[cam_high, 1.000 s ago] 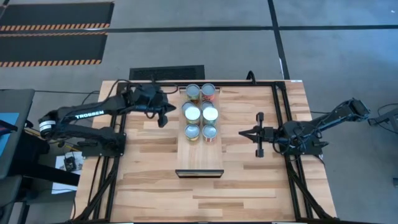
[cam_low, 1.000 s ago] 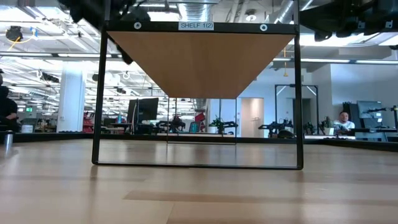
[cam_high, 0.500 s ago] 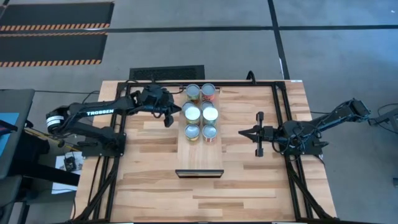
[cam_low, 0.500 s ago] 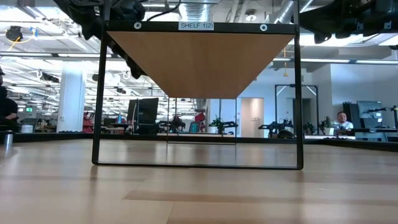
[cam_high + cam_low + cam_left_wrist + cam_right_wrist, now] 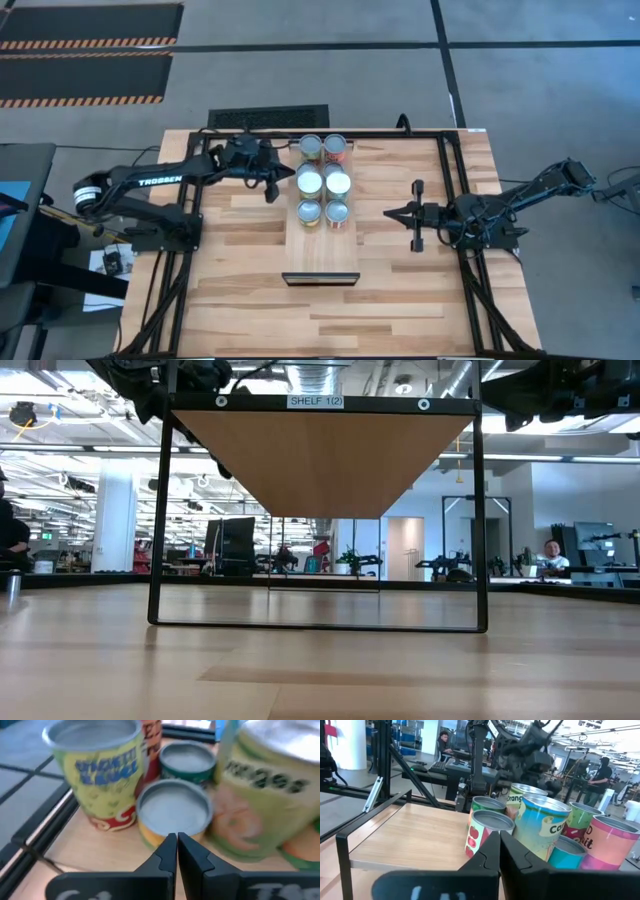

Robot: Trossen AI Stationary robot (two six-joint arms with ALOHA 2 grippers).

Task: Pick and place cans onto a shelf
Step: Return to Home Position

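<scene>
- Eight cans point(image 5: 309, 182) stand upright on the shelf point(image 5: 322, 255), two abreast in four rows, packed close at one end. The end with the dark edge is bare.
- Second row from the bare end: two wider cans with white tops. The rows on either side of it are narrower, with silvery tops.
- The shelf rides on a black frame point(image 5: 320, 403), raised above the wooden surface point(image 5: 400, 310). The low view looks up at the shelf's underside; the tag on the frame reads "SHELF 1(2)".
- Left claw point(image 5: 269, 188): beside the shelf's left side, level with the middle rows, near the cans but apart from them. Its fingers point(image 5: 167, 852) are pressed together, pinching nothing.
- Left wrist view: a small yellow can point(image 5: 173, 812) sits straight ahead of the fingertips, with a taller yellow-green can point(image 5: 97, 770) and a big pale-green can point(image 5: 265, 795) flanking it.
- Right claw point(image 5: 392, 214): right of the shelf and clear of it, pointing toward the cans. Its fingers point(image 5: 490, 850) are pressed together and empty.
- A person point(image 5: 548, 555) sits in the room beyond the surface.
</scene>
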